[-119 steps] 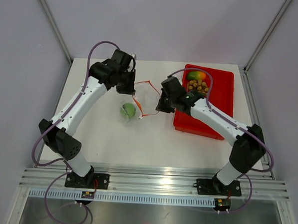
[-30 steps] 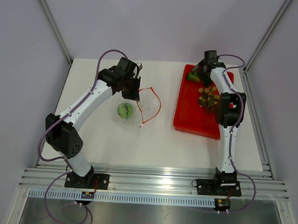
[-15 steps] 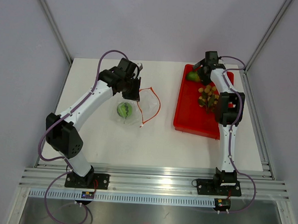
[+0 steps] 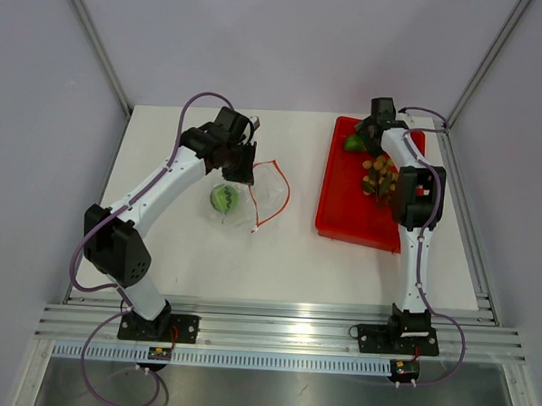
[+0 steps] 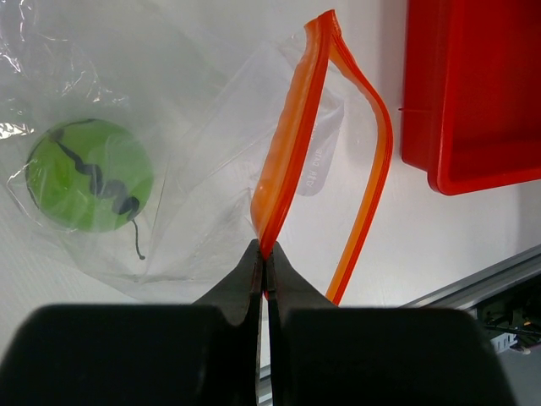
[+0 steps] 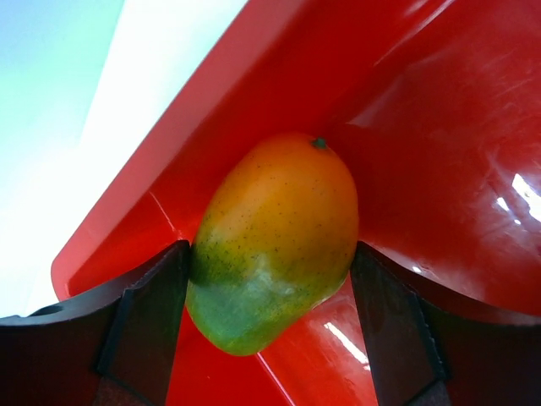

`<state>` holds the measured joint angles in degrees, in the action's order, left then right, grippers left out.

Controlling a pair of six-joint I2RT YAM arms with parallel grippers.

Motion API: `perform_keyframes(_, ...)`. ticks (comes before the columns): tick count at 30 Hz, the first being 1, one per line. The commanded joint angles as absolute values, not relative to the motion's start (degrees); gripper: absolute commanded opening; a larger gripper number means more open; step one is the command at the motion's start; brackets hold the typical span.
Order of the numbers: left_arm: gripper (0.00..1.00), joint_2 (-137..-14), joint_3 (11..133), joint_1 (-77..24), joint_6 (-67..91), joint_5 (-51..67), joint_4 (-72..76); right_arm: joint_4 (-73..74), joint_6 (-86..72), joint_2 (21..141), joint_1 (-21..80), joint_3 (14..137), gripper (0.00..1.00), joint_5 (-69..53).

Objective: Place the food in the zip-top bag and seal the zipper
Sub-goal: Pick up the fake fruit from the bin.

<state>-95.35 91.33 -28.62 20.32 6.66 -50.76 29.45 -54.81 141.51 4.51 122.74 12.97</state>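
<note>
The mango (image 6: 270, 241) is orange at its stem end, green below and finely speckled, and it lies in the far corner of the red tray (image 6: 439, 127). Only the right wrist view shows us the right gripper (image 6: 270, 254) grasping its flanks; overhead, the arm hides that contact. The left gripper (image 5: 263, 254) is clenched on the zipper (image 5: 292, 144) of the bag (image 5: 194, 169) on the bench (image 5: 473, 245), with the green fruit (image 5: 89, 186) inside

From high behind both bases, looks down over the whole table (image 4: 277, 258). From just behind the left gripper (image 5: 264, 254), peers closely onto the zip-top bag (image 5: 203, 161). From behind the right gripper (image 6: 270, 279), crowds the mango (image 6: 275, 220). Shares the red tray (image 4: 343, 216) across all three.
</note>
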Motion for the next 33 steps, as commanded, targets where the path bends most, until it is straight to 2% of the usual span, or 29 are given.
perform_keyframes(1, 0.0, -93.7, 91.5, -28.7, 19.6, 6.4, -48.3, 31.4, -53.5, 138.4, 4.8, 120.1, 0.71, 15.9)
perform_keyframes(4, 0.0, -93.7, 91.6, -28.7, 19.6, 6.3, -48.3, 30.4, -53.1, 136.9, 4.9, 117.5, 0.64, 14.9)
perform_keyframes(5, 0.0, -93.7, 91.8, -28.7, 19.7, 6.2, -48.3, 29.6, -52.8, 136.1, 4.9, 116.3, 0.55, 14.7)
perform_keyframes(6, 0.0, -93.7, 91.8, -28.7, 19.6, 6.3, -48.3, 28.1, -52.6, 134.7, 5.0, 113.8, 0.5, 14.5)
perform_keyframes(9, 0.0, -94.1, 92.4, -28.7, 20.0, 6.6, -48.3, 26.1, -52.3, 131.8, 5.3, 109.7, 0.41, 13.8)
perform_keyframes(14, 0.0, -94.9, 93.1, -29.2, 20.0, 6.9, -48.2, 22.5, -49.7, 125.2, 5.6, 102.0, 0.39, 12.0)
perform_keyframes(18, 0.0, -95.2, 93.0, -29.4, 19.8, 6.8, -48.2, 14.4, -45.5, 119.9, 5.9, 95.1, 0.39, 5.9)
perform_keyframes(25, 0.0, -94.9, 93.0, -29.6, 20.2, 6.3, -47.7, 14.2, -40.0, 112.9, 7.1, 87.7, 0.35, 0.4)
perform_keyframes(33, 0.0, -97.4, 95.5, -30.6, 22.1, 7.6, -47.8, 15.6, -35.9, 100.6, 8.6, 78.1, 0.35, 1.3)
